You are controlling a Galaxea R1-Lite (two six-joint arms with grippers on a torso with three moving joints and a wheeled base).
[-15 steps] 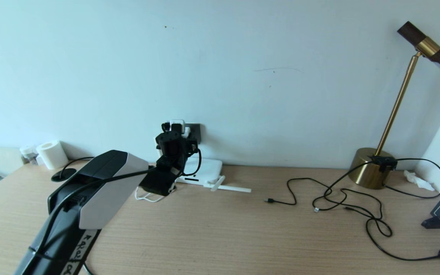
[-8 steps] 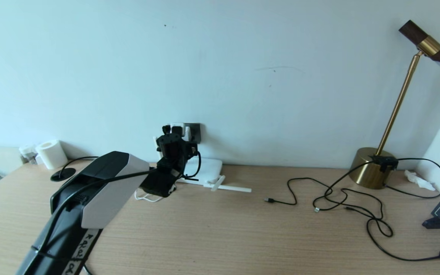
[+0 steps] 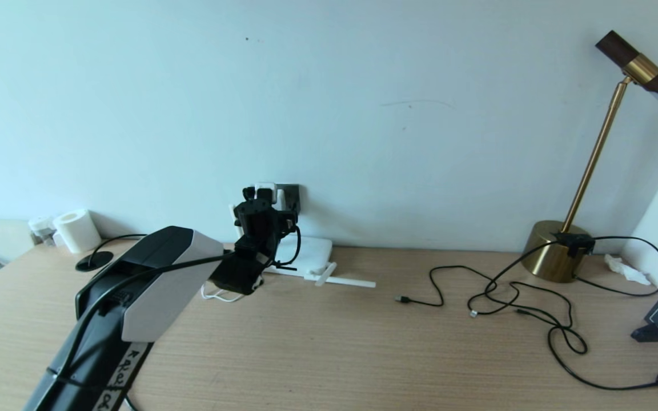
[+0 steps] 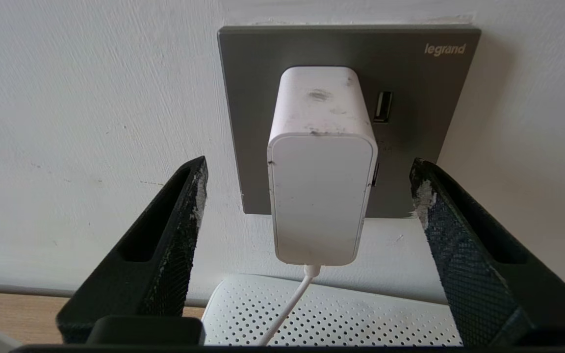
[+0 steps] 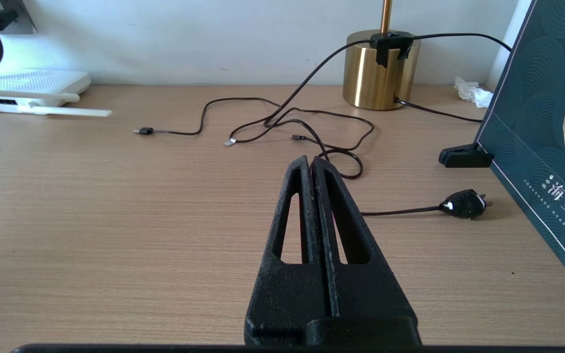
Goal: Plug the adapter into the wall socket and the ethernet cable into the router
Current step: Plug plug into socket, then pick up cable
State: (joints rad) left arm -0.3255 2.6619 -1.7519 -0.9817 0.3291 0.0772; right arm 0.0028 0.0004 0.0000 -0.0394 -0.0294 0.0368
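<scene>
The white adapter (image 4: 321, 196) sits plugged into the dark grey wall socket (image 4: 253, 98), and its thin white cord hangs down over the router (image 4: 361, 318). My left gripper (image 4: 308, 167) is open, with a finger on each side of the adapter and clear of it. In the head view this gripper (image 3: 263, 194) is up at the wall socket (image 3: 293, 197), above the router (image 3: 313, 254). My right gripper (image 5: 310, 162) is shut on nothing, well above the table. The ethernet cable is out of view.
Thin black cables (image 3: 512, 297) with small plugs lie tangled on the table's right half, near a brass lamp (image 3: 554, 251). A black mains plug (image 5: 464, 203) and a dark teal box (image 5: 542, 147) are at the far right. A paper roll (image 3: 77, 230) stands at the back left.
My left gripper's fingers have spread apart and let go of the adapter, which stays in the wall socket. The left arm has stayed in place. The right arm has not moved.
</scene>
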